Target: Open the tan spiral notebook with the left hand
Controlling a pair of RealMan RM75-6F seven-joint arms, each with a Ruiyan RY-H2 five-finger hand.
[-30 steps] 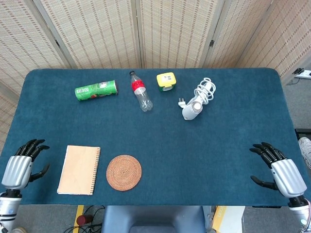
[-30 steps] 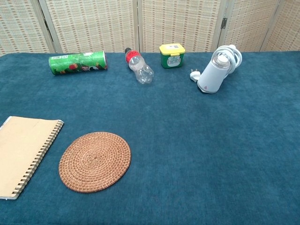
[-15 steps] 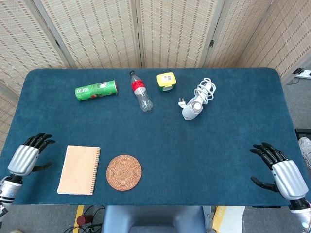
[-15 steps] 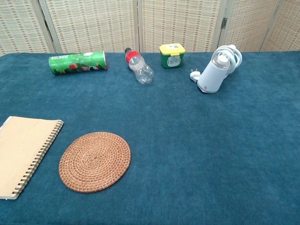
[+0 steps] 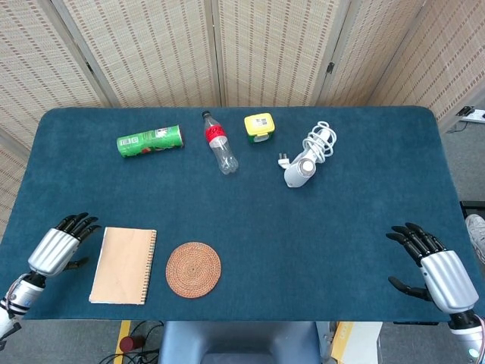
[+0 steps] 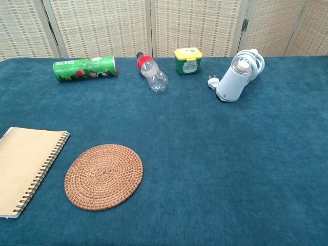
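notebook (image 5: 123, 265) closed — left hand (image 5: 57, 250) beside

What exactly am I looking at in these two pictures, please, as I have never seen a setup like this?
This is a two-armed robot at a blue table. The head view looks down from above; the chest view looks across from lower down. The silver-and-black left robot hand and right robot hand are open and hold nothing. On the table lie a closed tan spiral notebook, a woven coaster, a green can, a plastic bottle, a yellow-lidded box and a white corded appliance.
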